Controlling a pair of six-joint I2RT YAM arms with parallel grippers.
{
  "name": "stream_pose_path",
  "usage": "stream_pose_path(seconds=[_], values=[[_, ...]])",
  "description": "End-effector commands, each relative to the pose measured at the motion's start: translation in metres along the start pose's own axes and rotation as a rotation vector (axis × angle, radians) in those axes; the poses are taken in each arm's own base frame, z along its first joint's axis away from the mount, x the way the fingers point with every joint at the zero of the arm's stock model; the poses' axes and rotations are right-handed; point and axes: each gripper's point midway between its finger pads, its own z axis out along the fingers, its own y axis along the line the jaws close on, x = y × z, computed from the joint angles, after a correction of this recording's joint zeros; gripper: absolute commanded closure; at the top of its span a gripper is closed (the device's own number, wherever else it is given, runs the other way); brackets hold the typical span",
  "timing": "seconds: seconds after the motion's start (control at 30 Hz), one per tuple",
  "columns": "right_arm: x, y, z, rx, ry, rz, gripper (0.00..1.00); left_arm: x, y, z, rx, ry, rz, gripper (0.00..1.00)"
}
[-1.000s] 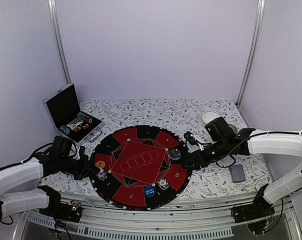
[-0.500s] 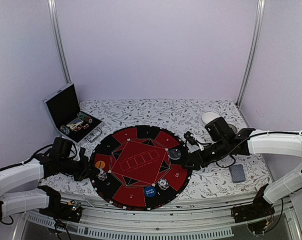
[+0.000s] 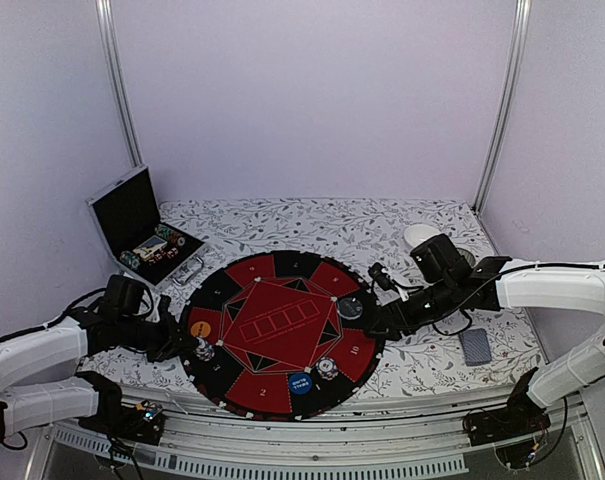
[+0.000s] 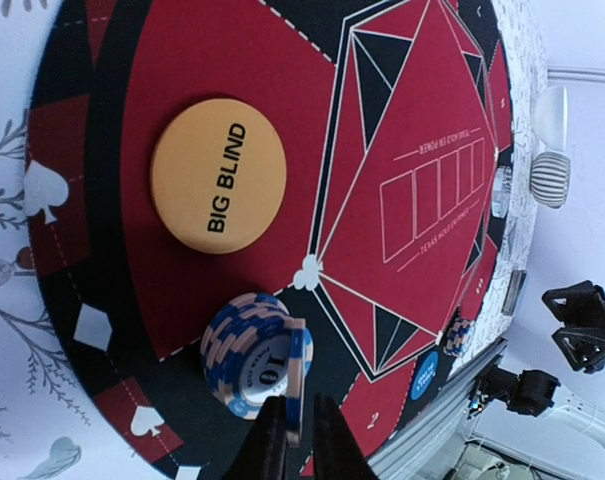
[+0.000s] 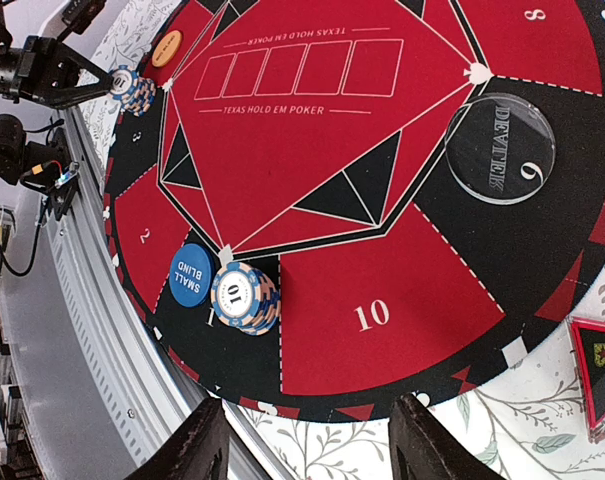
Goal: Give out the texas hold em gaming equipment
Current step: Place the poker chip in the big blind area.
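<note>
A stack of blue-and-white poker chips (image 4: pixel 250 345) stands on the round red-and-black poker mat (image 3: pixel 282 300) below the orange BIG BLIND button (image 4: pixel 218 175). One more chip (image 4: pixel 297 375) stands on edge against that stack, between the fingers of my left gripper (image 4: pixel 298 435). The jaws are slightly parted, with a gap showing on the chip's right side. My right gripper (image 5: pixel 312 445) hangs open and empty over the mat's edge by segment 10. A second chip stack (image 5: pixel 244 297) sits beside the blue SMALL BLIND button (image 5: pixel 190 275). A clear DEALER disc (image 5: pixel 500 148) lies at segment 9.
A black-red triangle marker (image 5: pixel 597 375) lies just off the mat. A grey-blue card deck (image 3: pixel 475 346) rests on the floral cloth under the right arm. An open case (image 3: pixel 142 225) with chips stands at the back left, a white bowl (image 3: pixel 419 235) at the back right.
The left jaws have parted a little around the chip standing on edge. Neither arm has visibly shifted, and the right gripper stays open.
</note>
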Motion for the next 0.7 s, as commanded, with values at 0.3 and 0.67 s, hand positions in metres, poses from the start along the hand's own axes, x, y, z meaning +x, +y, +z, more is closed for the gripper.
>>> stream_pose_path(seconds=[0.3,0.67], values=[[-0.015,0.003,-0.005,0.000,-0.031,-0.015,0.44,-0.002,0.012,-0.006,-0.088,0.002,0.036,0.67],[-0.017,0.003,-0.007,0.010,-0.037,-0.015,0.43,-0.016,0.000,-0.013,-0.121,-0.016,0.093,0.48]])
